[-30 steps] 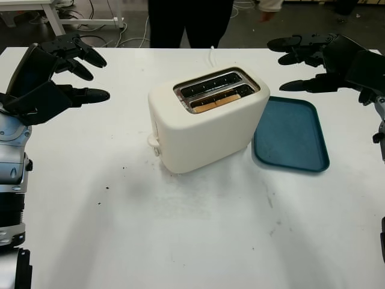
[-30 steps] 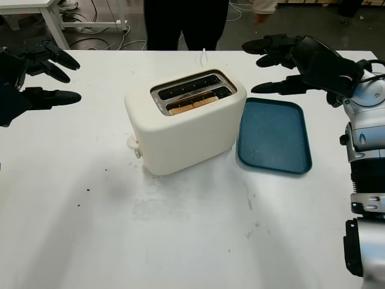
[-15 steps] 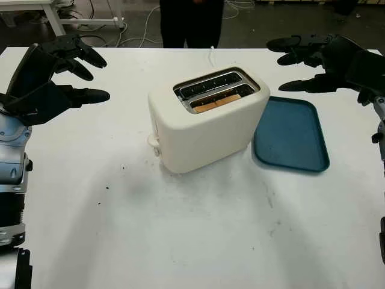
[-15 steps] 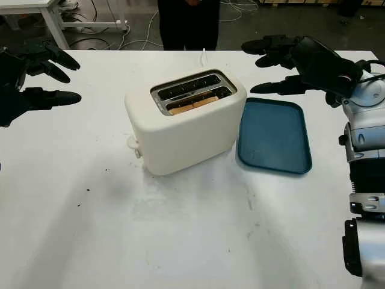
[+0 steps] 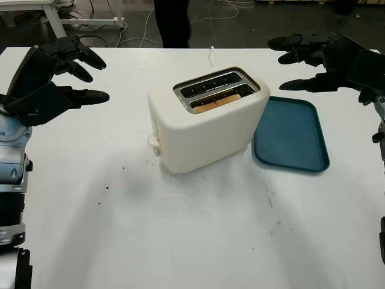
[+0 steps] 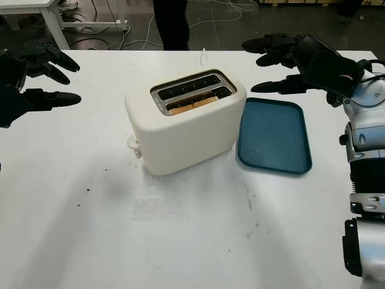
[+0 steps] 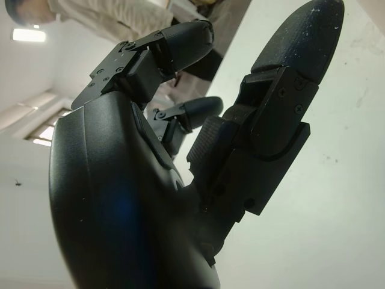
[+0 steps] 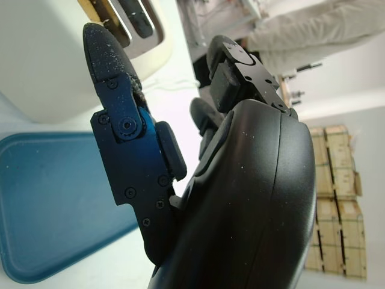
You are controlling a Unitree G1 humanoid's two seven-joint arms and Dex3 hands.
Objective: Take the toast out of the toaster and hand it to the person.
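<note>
Golden-brown toast slice [image 5: 215, 102] sits in the cream plastic toaster's [image 5: 204, 129] near slot, between the empty-handed, unclenched left hand [image 5: 51, 78] and right hand [image 5: 328, 63], the latter clearly nearer.

No text, label, brand, number or sign can be read anywhere in these views.
</note>
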